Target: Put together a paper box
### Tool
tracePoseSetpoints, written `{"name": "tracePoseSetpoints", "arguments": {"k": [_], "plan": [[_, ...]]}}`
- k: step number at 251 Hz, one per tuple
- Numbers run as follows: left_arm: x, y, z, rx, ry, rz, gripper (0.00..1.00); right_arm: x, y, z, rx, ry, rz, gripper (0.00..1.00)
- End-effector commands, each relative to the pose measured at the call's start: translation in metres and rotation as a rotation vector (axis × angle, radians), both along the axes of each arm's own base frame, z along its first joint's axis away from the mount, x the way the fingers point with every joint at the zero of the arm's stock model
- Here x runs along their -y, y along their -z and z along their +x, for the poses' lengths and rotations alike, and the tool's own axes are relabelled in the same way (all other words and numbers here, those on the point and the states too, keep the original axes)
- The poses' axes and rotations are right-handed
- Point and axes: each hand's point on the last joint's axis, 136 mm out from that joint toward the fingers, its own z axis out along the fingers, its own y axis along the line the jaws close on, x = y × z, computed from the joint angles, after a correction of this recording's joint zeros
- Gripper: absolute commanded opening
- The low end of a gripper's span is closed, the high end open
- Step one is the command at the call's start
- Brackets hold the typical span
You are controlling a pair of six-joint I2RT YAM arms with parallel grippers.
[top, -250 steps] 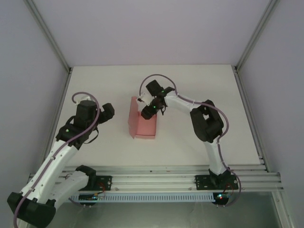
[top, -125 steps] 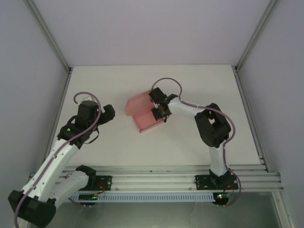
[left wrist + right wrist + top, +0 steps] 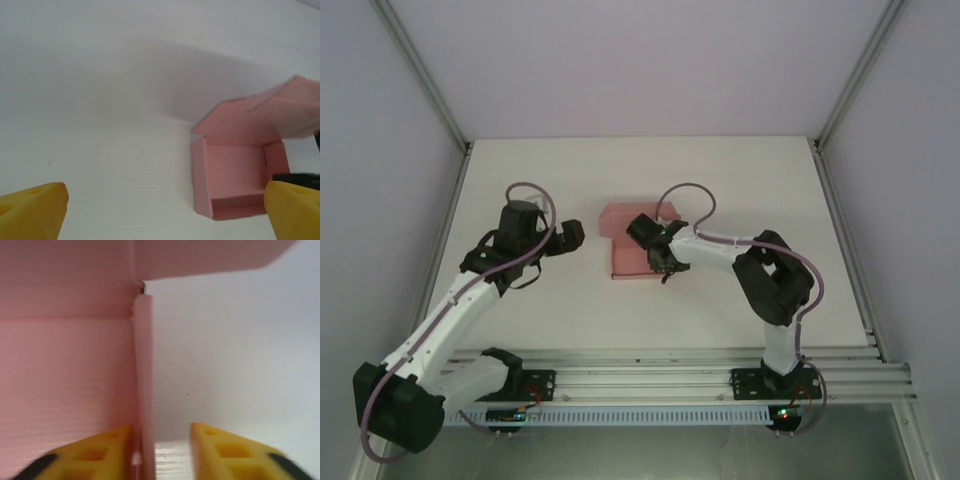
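Looking past the bases, the left gripper point(image 3: 570, 238) hovers near the paper box point(image 3: 623, 258), its yellow wedge-shaped fingers point(image 3: 35, 207) spread wide. The right gripper point(image 3: 161, 440) straddles one thin upright wall point(image 3: 144, 390), fingers parted (daylight shows on one side). The matte pink card box sits mid-way across the white table point(image 3: 750, 180), with its flap point(image 3: 250, 117) tilted up behind.

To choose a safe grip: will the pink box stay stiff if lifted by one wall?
Probably floppy: the paper box has thin walls, and its raised lid looks unsupported. Likely light, so a push would slide it. The wall straddled by the right pincer may bend.
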Motion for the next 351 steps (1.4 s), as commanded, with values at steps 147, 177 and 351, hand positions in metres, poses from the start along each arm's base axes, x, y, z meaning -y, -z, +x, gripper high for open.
{"name": "tracePoseSetpoints", "arguments": {"k": [147, 177, 351], "plan": [[0.083, 0.026, 0.05, 0.028, 0.721, 0.243, 0.95, -0.02, -0.145, 0.045, 0.27, -0.881, 0.399, 0.93], [0.087, 0.041, 0.058, -0.046, 0.786, 0.281, 0.84, -0.011, -0.129, 0.062, 0.18, -0.87, 0.428, 0.8], [0.101, 0.038, 0.067, -0.023, 0.818, 0.342, 0.0, 0.002, -0.107, 0.071, 0.107, -0.844, 0.284, 0.1]]}}
